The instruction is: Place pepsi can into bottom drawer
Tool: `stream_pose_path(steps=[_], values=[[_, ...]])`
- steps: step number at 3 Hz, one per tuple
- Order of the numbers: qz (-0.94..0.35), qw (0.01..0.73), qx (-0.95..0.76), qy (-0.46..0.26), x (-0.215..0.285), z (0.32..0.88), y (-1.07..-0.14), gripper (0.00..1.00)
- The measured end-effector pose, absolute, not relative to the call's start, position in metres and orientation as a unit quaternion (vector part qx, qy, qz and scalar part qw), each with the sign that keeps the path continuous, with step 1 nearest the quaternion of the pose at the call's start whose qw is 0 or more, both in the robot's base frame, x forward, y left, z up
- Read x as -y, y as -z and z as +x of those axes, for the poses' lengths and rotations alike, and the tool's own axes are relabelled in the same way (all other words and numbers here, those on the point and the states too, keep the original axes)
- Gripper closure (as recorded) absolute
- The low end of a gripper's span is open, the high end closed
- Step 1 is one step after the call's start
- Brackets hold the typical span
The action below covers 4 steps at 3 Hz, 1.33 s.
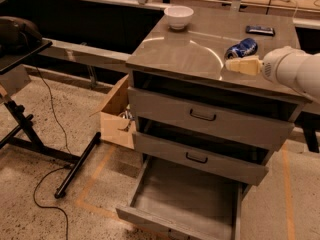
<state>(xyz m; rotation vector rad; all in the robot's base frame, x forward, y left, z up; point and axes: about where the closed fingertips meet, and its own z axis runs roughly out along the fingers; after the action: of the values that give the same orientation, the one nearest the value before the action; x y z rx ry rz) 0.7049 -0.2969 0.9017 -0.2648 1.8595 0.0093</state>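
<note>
Pepsi can (241,48) lies on its side right of the middle of the grey cabinet top (180,54), not yet picked up, while the bottom drawer (185,201) stands pulled out and bare at the near side of the cabinet. The step in hand looks like the approach to grasp. The gripper (232,65) hovers just on the near side of the can, carrying nothing, and I cannot tell whether it is spread or closed; next it likely needs to straddle the can.
</note>
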Motion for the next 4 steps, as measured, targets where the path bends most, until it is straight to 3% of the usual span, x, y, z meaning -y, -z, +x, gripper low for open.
stream_pose_path(steps=[4], values=[[-0.05,0.625,-0.779,-0.014,0.262,0.757,-0.877,0.0]])
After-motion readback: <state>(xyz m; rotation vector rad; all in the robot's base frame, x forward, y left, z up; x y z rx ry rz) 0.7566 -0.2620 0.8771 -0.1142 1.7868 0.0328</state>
